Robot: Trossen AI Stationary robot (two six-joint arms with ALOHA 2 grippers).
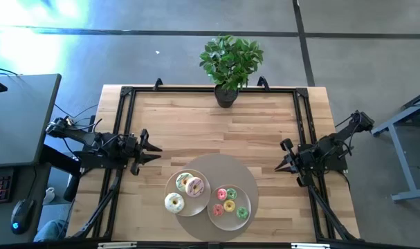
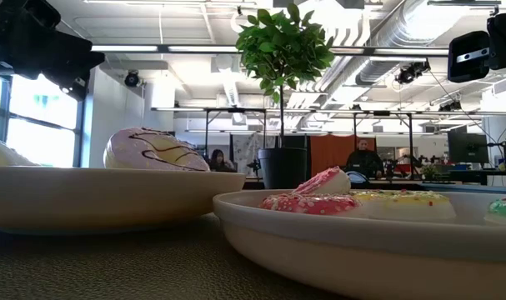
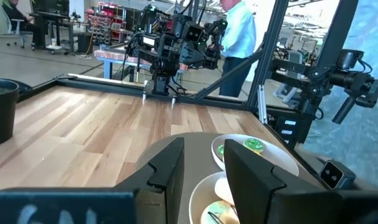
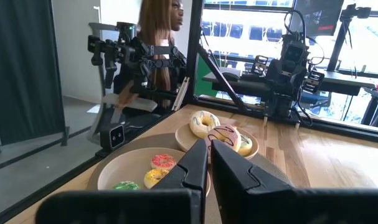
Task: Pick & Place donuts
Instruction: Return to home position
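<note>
Plate rim (image 2: pixel 361 242) up close hides the lower halves of donuts (image 2: pixel 311 203).

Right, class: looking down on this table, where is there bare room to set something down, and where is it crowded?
Bare table runs between the plant pot and the round mat, flanked by the left gripper and right gripper. The mat's edge nearer the pot is also free. Crowded: the left plate and right plate, filled with donuts.

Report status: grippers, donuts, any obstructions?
Left gripper open, right gripper shut, both empty at table sides. Three large donuts on left plate, five minis on right plate. Nothing obstructing.
</note>
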